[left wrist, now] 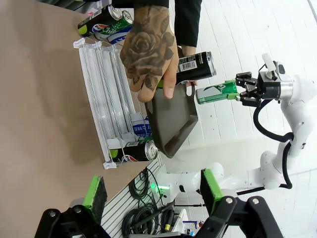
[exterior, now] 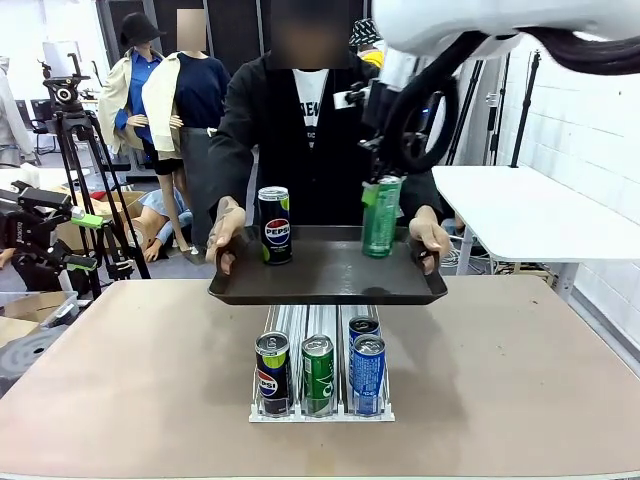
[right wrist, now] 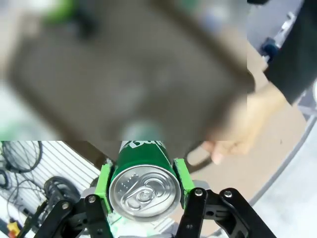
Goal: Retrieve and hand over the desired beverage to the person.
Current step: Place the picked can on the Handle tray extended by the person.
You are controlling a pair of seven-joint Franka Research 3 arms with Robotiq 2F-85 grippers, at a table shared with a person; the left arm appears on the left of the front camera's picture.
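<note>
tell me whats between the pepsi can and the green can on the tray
Nothing: bare tray floor lies between the Pepsi can and green can, as the front view shows.

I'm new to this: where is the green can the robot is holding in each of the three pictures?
Front view: green can upright at the tray's right end, beside the person's hand.
Left wrist view: green can lying sideways in the picture, right of centre, in the far right gripper.
Right wrist view: green can bottom centre, top facing the camera, between green pads.
Shared landmark: the dark tray.
</note>
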